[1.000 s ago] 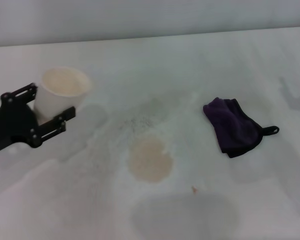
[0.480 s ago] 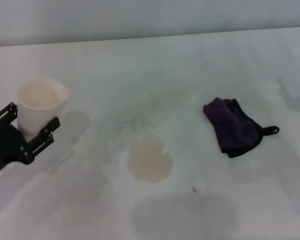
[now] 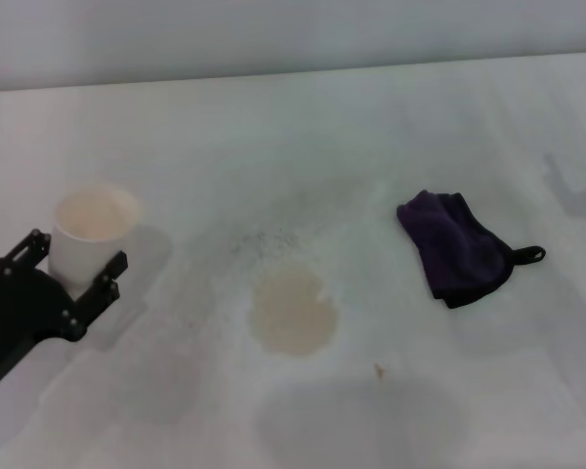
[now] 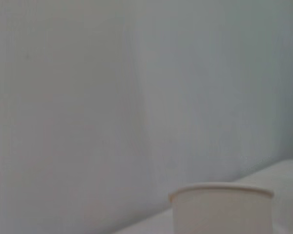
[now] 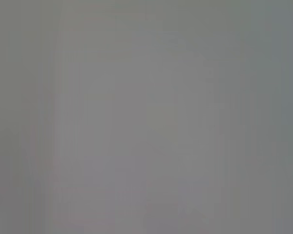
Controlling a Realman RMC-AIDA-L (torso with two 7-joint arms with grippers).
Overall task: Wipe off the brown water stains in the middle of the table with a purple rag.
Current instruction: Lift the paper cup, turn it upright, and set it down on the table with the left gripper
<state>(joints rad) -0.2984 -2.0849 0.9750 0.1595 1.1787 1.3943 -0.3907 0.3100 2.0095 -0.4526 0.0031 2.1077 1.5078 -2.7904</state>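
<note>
The brown water stain (image 3: 293, 313) is a pale tan round blotch in the middle of the white table (image 3: 273, 137). The purple rag (image 3: 456, 246) lies crumpled to the right of it, its black loop pointing right, and nothing touches it. My left gripper (image 3: 78, 252) is at the left edge of the head view, its black fingers on either side of a white paper cup (image 3: 91, 234), which stands upright low over the table. The cup's rim also shows in the left wrist view (image 4: 222, 207). My right gripper is out of view; the right wrist view is plain grey.
A tiny brown speck (image 3: 378, 369) lies in front of the stain. Grey shadow patches (image 3: 361, 420) mark the near side of the table. A pale wall runs along the table's far edge.
My left gripper has carried the paper cup left and down toward the table, away from the stain, and the cup now stands upright. The rag and stain have not moved.
</note>
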